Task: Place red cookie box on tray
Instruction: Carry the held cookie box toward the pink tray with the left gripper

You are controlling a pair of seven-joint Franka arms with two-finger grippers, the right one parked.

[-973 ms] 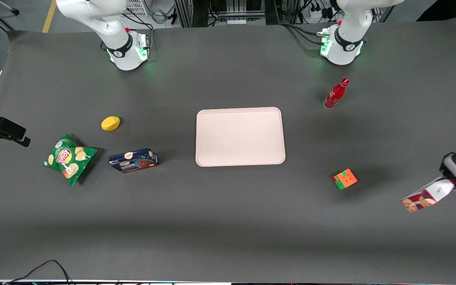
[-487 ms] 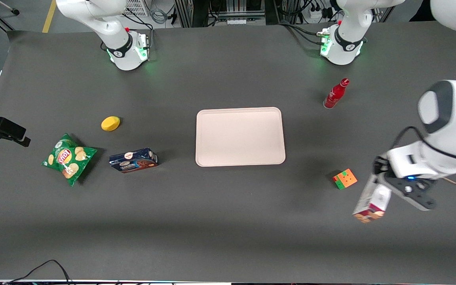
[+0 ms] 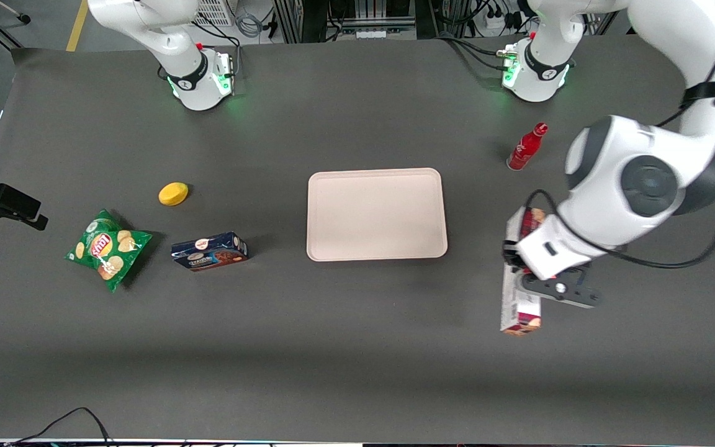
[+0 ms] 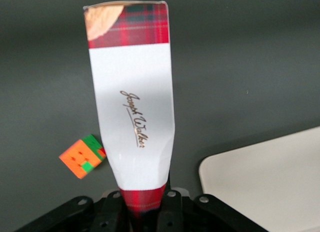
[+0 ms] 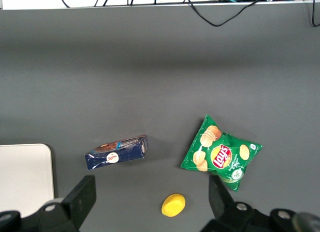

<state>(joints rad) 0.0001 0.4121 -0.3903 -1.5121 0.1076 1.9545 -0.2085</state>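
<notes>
My left gripper [image 3: 526, 273] is shut on the red cookie box [image 3: 518, 308], a long slim plaid carton with a white label panel [image 4: 132, 107]. The fingers [image 4: 172, 212] pinch it around its middle, and the carton is squeezed narrower there. The box hangs in the air over the dark table, beside the tray [image 3: 376, 214] toward the working arm's end. The pale pink-beige tray has nothing on it; one rounded corner of the tray [image 4: 270, 182] lies close to the held box in the left wrist view.
An orange-green cube [image 4: 81, 157] lies on the table under the box. A red bottle [image 3: 526, 147] stands farther from the front camera. Toward the parked arm's end lie a dark blue cookie box [image 3: 208, 251], a green chips bag [image 3: 106, 248] and a yellow object [image 3: 173, 193].
The left arm has swung in from the table's end toward the tray, carrying the red cookie box. The box has turned from lying crosswise to pointing at the front camera.
</notes>
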